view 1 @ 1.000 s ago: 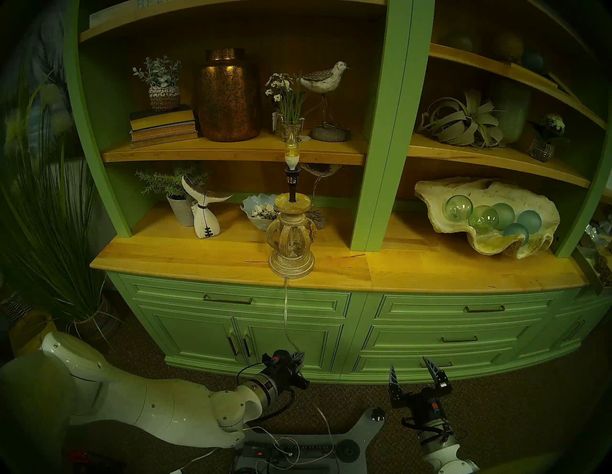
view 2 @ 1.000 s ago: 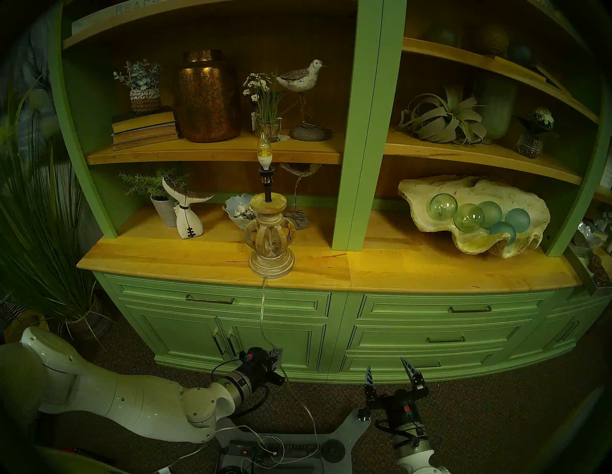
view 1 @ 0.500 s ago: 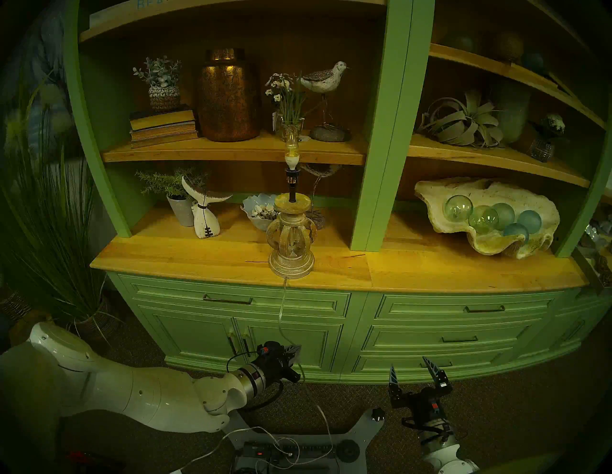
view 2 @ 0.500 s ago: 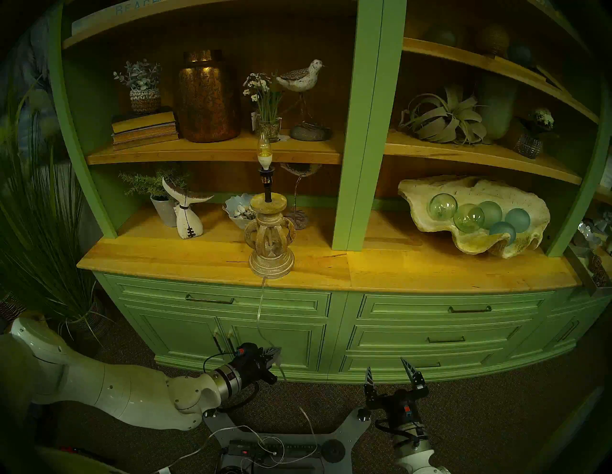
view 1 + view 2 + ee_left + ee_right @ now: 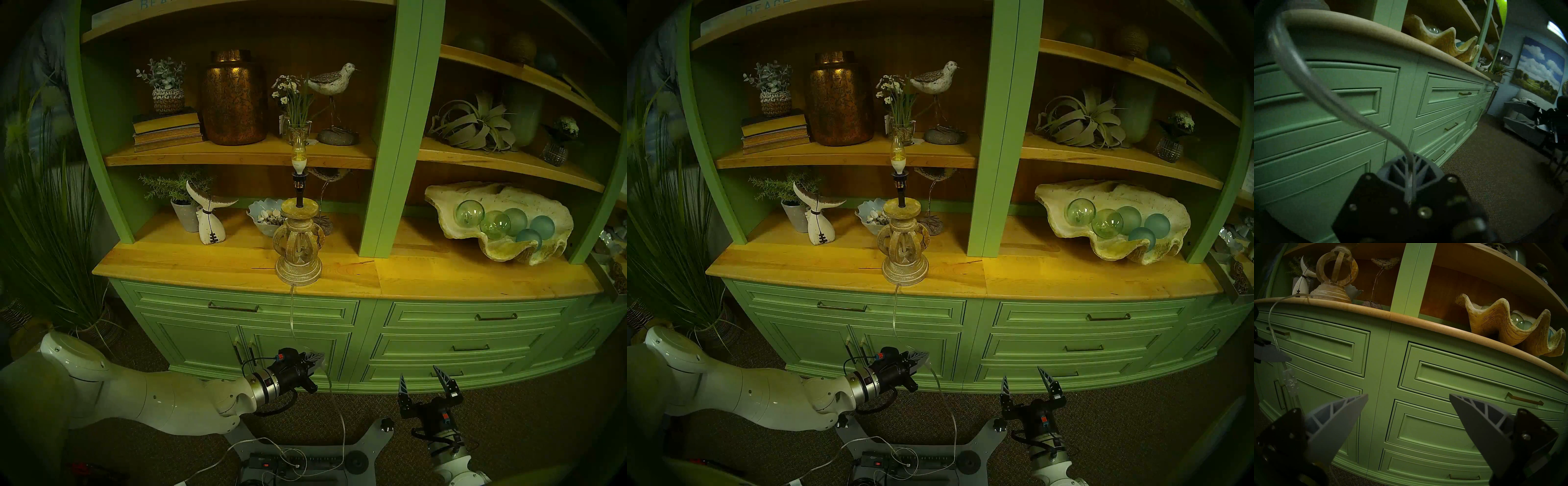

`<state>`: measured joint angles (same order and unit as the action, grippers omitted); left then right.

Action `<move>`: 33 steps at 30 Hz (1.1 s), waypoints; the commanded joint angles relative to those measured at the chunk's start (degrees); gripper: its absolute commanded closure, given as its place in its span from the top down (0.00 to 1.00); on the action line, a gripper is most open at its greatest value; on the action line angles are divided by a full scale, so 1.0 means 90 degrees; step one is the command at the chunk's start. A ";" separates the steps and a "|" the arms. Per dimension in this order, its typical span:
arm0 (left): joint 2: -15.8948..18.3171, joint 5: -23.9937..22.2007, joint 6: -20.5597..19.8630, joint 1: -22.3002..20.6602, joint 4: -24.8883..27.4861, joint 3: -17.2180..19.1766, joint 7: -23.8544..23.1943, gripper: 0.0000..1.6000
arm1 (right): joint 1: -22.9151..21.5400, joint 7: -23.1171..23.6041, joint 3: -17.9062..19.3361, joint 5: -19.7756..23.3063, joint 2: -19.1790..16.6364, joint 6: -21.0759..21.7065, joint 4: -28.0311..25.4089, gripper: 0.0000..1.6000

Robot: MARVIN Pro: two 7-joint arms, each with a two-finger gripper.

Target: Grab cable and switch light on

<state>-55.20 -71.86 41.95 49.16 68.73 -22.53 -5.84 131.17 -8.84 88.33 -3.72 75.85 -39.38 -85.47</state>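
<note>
We hold the cable [image 5: 292, 317] pinched in our left gripper [image 5: 314, 358], jaws closed on it in front of the green cabinet doors, as the left wrist view shows the cord running between the fingers. From the front edge of the counter [image 5: 190, 268], where the light [image 5: 298, 217] stands unlit, the cord drops to our grip and then sags on toward the floor. The clear switch block [image 5: 1290, 383] hangs just below the left fingertips. Our right gripper [image 5: 429, 381] waits wide open and empty, well apart to the right. To do this well, we judge we should keep the cord firm, present the switch steadily, and bring the right fingers square onto it without tugging the lamp toward the counter's edge.
</note>
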 commanded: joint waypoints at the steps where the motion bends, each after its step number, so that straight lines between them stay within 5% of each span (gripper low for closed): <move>1: -0.0054 -0.0062 0.0217 -0.0166 -0.0133 0.0197 -0.0208 0.00 | -0.0023 -0.0002 0.0002 0.0000 -0.0002 -0.0040 -0.0191 1.00; 12: -0.0097 -0.0654 0.0112 -0.0142 -0.0976 0.0472 -0.0706 0.00 | -0.0026 -0.0002 0.0002 -0.0001 -0.0001 -0.0042 -0.0187 1.00; 22: -0.0072 -0.1170 0.0124 0.0035 -0.0808 0.0634 -0.1492 0.00 | -0.0022 -0.0002 0.0003 0.0000 -0.0002 -0.0038 -0.0193 1.00; 33: -0.0084 -0.1439 0.0095 0.0106 -0.0820 0.0740 -0.1749 0.00 | -0.0018 -0.0002 0.0003 0.0001 -0.0002 -0.0033 -0.0200 1.00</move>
<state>-55.67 -83.35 41.96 50.72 61.05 -17.46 -19.69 131.17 -8.84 88.34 -3.72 75.84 -39.37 -85.57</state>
